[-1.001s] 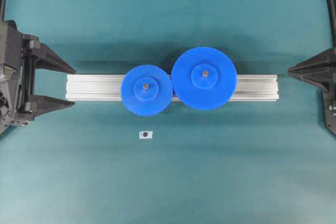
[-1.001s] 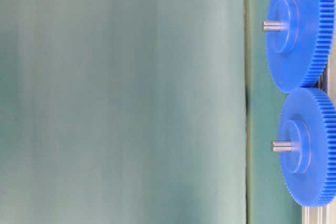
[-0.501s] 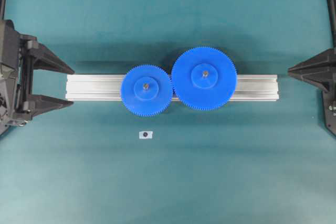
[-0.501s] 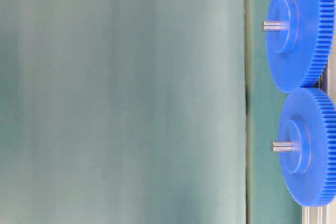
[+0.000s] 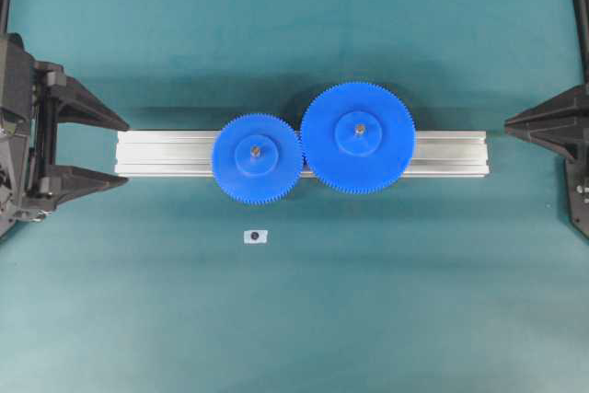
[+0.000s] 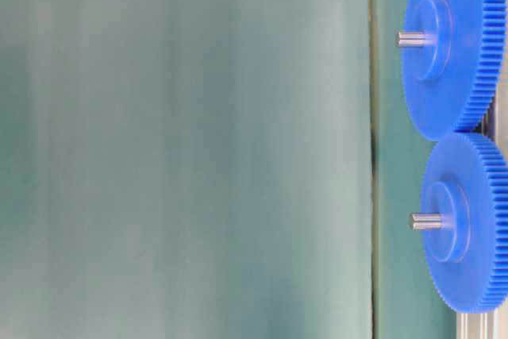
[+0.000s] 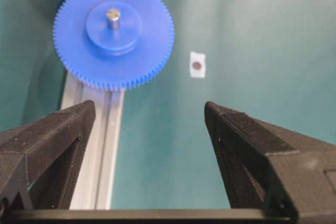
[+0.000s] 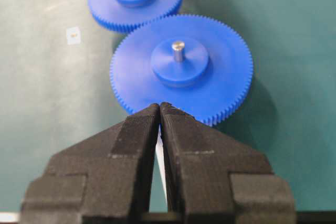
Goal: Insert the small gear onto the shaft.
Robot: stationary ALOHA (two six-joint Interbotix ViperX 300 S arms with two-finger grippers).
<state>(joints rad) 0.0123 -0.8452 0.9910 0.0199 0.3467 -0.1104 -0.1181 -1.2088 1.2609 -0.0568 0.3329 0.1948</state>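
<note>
The small gear [image 5: 236, 172] sits on the shaft [image 5: 256, 148], whose grey pin tip pokes up through the hub. It lies flat on the aluminium rail [image 5: 166, 154], teeth meshed with the larger blue gear [image 5: 382, 163]. My left gripper [image 5: 127, 149] stands open at the rail's left end, nothing between its fingers; in the left wrist view the gripper [image 7: 149, 107] is short of the small gear [image 7: 144, 51] and shaft [image 7: 113, 18]. My right gripper [image 5: 509, 124] is shut and empty off the rail's right end. The table-level view shows the small gear [image 6: 476, 260] and shaft [image 6: 426, 221].
A small white sticker with a dark dot [image 5: 255, 236] lies on the teal mat in front of the small gear. The larger gear [image 8: 220, 93] lies just beyond my right gripper [image 8: 159, 106], with the small gear [image 8: 163, 1] behind it.
My left gripper has not moved, still open. The gears and the right gripper have not moved.
</note>
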